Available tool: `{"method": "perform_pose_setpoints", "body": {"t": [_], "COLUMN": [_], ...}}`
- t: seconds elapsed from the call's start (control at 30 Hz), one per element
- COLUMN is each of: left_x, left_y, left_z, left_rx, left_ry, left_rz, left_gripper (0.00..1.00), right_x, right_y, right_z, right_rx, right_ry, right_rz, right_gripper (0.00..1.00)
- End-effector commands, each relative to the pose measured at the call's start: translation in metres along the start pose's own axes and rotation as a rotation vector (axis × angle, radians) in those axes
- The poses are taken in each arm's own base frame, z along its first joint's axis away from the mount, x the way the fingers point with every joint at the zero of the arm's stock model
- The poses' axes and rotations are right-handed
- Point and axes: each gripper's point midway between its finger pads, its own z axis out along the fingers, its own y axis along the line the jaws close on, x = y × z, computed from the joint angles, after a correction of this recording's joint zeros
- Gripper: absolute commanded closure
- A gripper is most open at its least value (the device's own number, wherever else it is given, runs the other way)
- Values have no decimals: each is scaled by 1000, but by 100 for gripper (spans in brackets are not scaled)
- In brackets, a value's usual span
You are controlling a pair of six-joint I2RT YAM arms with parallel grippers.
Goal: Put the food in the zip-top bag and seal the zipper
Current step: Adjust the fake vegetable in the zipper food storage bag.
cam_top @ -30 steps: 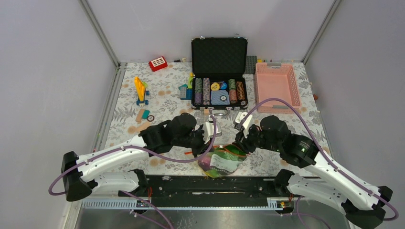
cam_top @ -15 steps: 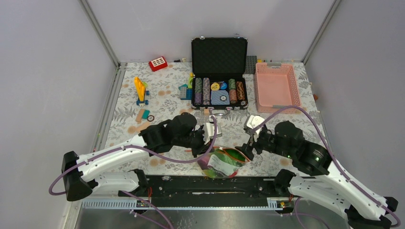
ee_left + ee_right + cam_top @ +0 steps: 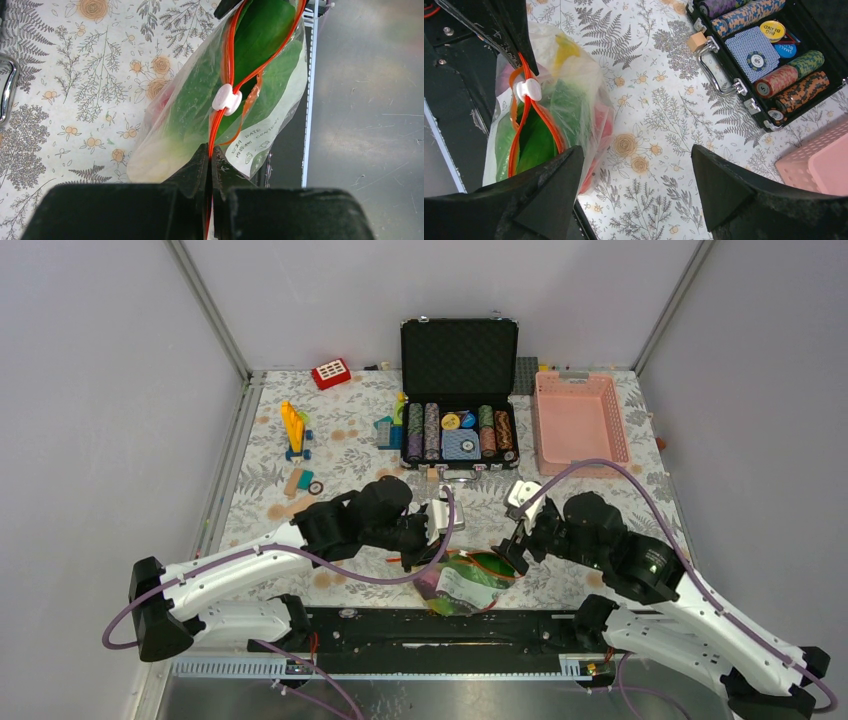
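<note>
Bag first: from the top camera we see the zip-top bag [image 3: 462, 578] lying on the flowered table [image 3: 350, 455], on the near side of the black case [image 3: 458, 410] and well apart from it. The left gripper [image 3: 428, 558] meets the bag's end below the case's left half. The right gripper [image 3: 512, 552] sits at the other end, below the case's right corner. A pink basket [image 3: 580, 418] stands just right of the case.

From the left wrist we see that gripper's fingers pressed together on the zipper [image 3: 229, 60], the orange-red strip pinched between them. The strip runs joined as far as the white slider [image 3: 226, 98]. Beyond it the two halves part over green food [image 3: 260, 35] inside the bag.

From the right wrist we see that gripper's fingers standing wide apart with nothing clamped between them. One hangs by the bag's open end, the other over bare cloth on the side toward the case. Yellow, green and red pieces show through the clear plastic.
</note>
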Motion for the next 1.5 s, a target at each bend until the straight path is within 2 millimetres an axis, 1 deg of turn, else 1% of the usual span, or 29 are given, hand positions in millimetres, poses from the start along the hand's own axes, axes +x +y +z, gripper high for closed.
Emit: {"method": "perform_pose_setpoints", "body": {"t": [0.0,0.07,0.13,0.23,0.33,0.43,0.57,0.6,0.77,0.9,0.93,1.0,1.13,1.2,1.3,1.33,1.37,1.4,1.47], "left_x": [-33,-32,-32,-32,-31,-31,-32,-32,-35,-37,-37,-38,-41,-42,-44,-44,-45,-44,-45], "left_y": [-3,-3,-3,-3,-3,-4,-5,-5,-7,-9,-9,-10,-9,-7,-4,-2,0,1,2], "left_z": [-8,-8,-8,-9,-10,-11,-13,-13,-15,-16,-16,-16,-16,-16,-14,-14,-12,-11,-6], "left_rx": [13,12,11,11,7,10,13,12,18,28,30,33,28,21,6,-2,-12,-16,-12], "left_ry": [-86,-86,-85,-87,-88,-90,-96,-97,-106,-113,-112,-115,-119,-117,-116,-114,-111,-105,-97], "left_rz": [44,43,40,41,42,44,48,49,57,61,62,64,62,59,54,49,42,36,31], "left_gripper": [100,100,100,100,100,100,100,100,100,100,100,100,100,100,100,100,94,86,79], "right_x": [-19,-26,-29,-26,-14,-5,5,7,25,41,44,48,47,46,45,43,41,40,34], "right_y": [-3,-5,-2,5,0,2,-12,-13,-9,2,7,11,16,20,26,27,28,29,32], "right_z": [-6,-10,-13,-14,-9,-2,5,6,20,34,37,42,44,42,39,38,37,36,34], "right_rx": [23,36,23,-14,21,10,93,97,83,25,1,-23,-56,-79,-114,-121,-125,-130,-151], "right_ry": [-87,-117,-130,-111,-55,-10,48,68,158,234,249,272,271,261,246,236,227,216,189], "right_rz": [26,48,60,63,98,96,109,110,128,145,147,151,154,155,150,148,148,147,144], "right_gripper": [13,12,11,10,10,10,10,10,15,19,22,32,64,76,90,97,100,100,100]}}
